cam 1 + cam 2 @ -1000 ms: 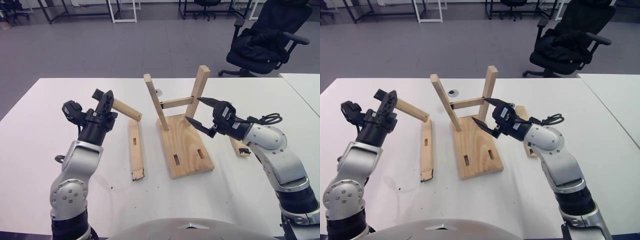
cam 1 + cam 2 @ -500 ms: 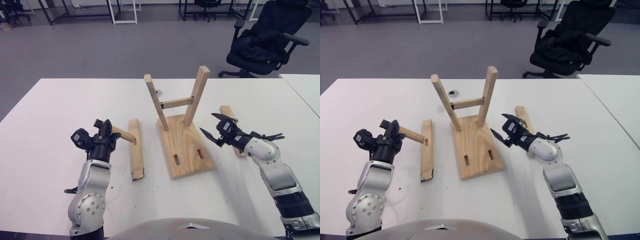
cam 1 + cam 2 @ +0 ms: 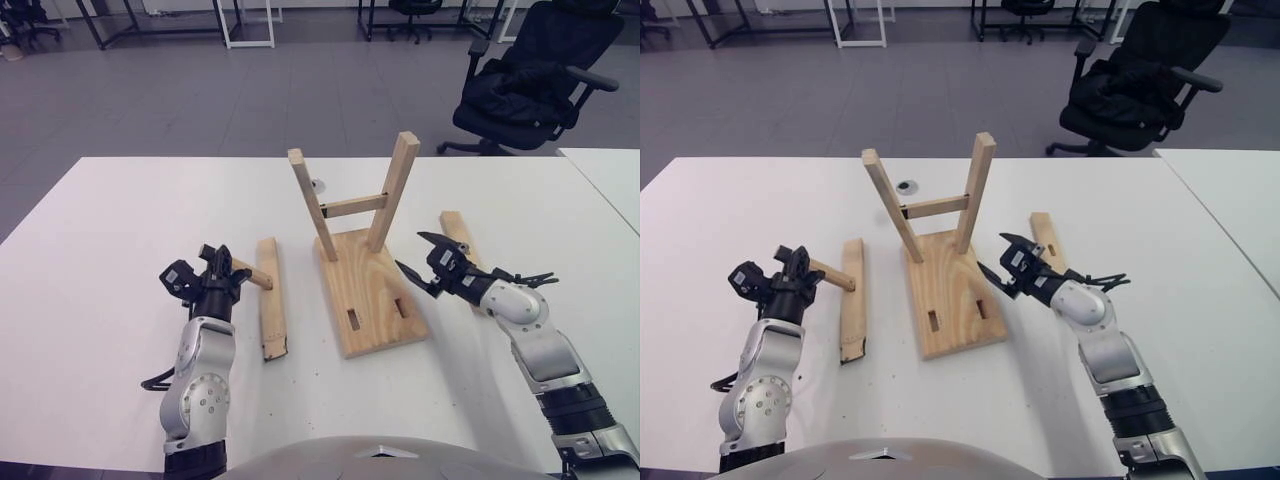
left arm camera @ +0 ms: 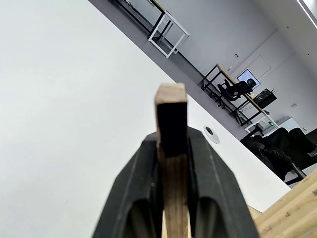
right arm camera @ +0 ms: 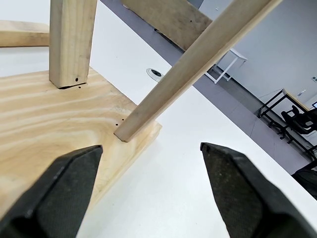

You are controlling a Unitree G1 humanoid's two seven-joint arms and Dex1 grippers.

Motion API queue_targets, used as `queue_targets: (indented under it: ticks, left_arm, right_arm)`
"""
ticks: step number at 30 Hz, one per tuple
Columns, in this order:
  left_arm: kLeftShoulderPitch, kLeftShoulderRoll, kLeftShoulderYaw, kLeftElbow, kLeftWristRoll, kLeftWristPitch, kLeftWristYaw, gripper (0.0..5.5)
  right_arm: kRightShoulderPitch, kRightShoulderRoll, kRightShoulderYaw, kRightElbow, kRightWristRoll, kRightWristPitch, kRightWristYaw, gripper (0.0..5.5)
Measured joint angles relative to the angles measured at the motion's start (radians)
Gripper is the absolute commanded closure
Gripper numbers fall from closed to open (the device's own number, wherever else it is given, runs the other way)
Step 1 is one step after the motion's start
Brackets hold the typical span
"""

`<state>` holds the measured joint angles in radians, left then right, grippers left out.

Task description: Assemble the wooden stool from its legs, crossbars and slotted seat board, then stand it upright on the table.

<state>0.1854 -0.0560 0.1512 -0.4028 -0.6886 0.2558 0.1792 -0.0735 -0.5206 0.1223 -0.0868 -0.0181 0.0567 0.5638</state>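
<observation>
Left of the seat board (image 3: 378, 300), my left fingers (image 4: 141, 193) are clamped on a crossbar (image 3: 252, 277) whose far tip meets the loose leg (image 3: 270, 305) lying flat on the desk (image 3: 100, 230). Pushed off-line, that leg would likely skid instead of seating. My right fingers (image 5: 237, 198) gape wide, empty, just beside the board's right edge, and could nudge it.

Left arm (image 3: 197, 388): silver-grey rounded shells, round joint caps | right arm (image 3: 545, 352): matching silver casing, black band lower down | left gripper (image 3: 222, 264) and right gripper (image 3: 414, 254): matte black, two tapered fingers each | thin black cable (image 3: 528, 277) loops off the right wrist
</observation>
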Motion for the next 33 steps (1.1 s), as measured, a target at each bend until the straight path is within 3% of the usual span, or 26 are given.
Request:
queue_targets:
  ticks: [4, 11, 18, 23, 33]
  left_arm:
    - [0.008, 0.024, -0.055, -0.041, 0.135, 0.021, 0.020, 5.10]
    - [-0.002, 0.201, -0.194, -0.044, 0.441, 0.075, -0.017, 5.10]
    - [0.022, 0.264, -0.211, -0.017, 0.500, 0.012, -0.153, 5.10]
    - [0.109, 0.281, -0.210, 0.036, 0.527, -0.199, -0.243, 5.10]
    - [0.131, 0.270, -0.197, 0.099, 0.544, -0.336, -0.279, 5.10]
  right_arm:
    - [0.000, 0.000, 0.001, 0.003, -0.024, -0.003, 0.000, 1.80]
    - [-0.002, 0.001, 0.002, 0.017, -0.050, -0.024, -0.007, 1.80]
    - [-0.002, 0.003, 0.002, 0.034, -0.067, -0.045, -0.008, 1.80]
    - [-0.001, 0.001, 0.002, 0.048, -0.069, -0.070, -0.007, 1.80]
    - [-0.002, 0.000, 0.002, 0.081, -0.084, -0.088, -0.004, 1.80]
